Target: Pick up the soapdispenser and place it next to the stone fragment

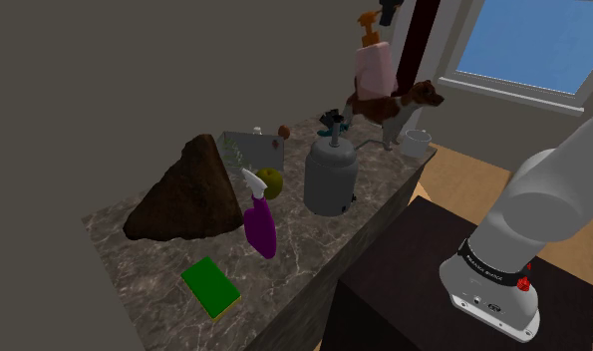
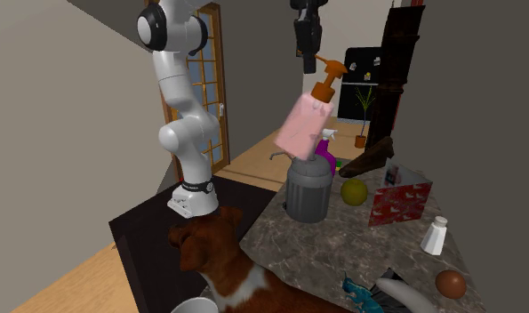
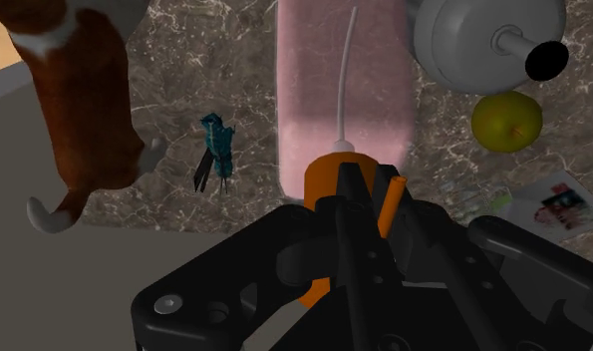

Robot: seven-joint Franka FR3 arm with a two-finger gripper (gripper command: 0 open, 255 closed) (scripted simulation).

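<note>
A: Can any writing be read?

B: A printed card [image 2: 398,199] with a red and white pattern is stood on the table [image 1: 314,254]. Its print is too small to be read. A lettered band near the base of the arm [image 1: 548,194] is likewise unreadable.

A: Where is the soap dispenser?

B: The soap dispenser [image 2: 301,126] is held tilted in the air above the table, between the dog figure [image 1: 389,103] and the grey canister [image 1: 330,175]. Its orange pump is clasped by the tool [image 3: 361,189], whose fingers are drawn in narrowly around it.

A: What is held in the containers?

B: The dispenser's clear body is filled with pink liquid, and a thin white tube is seen running through it. The canister is capped with a lid, so its contents cannot be told. A purple spray bottle [image 1: 260,227] is stood near a yellow-green apple [image 1: 273,180].

A: And the stone fragment?

B: The brown stone fragment [image 1: 187,194] is set towards the shoulder view's left end of the table, well apart from the dispenser.
</note>
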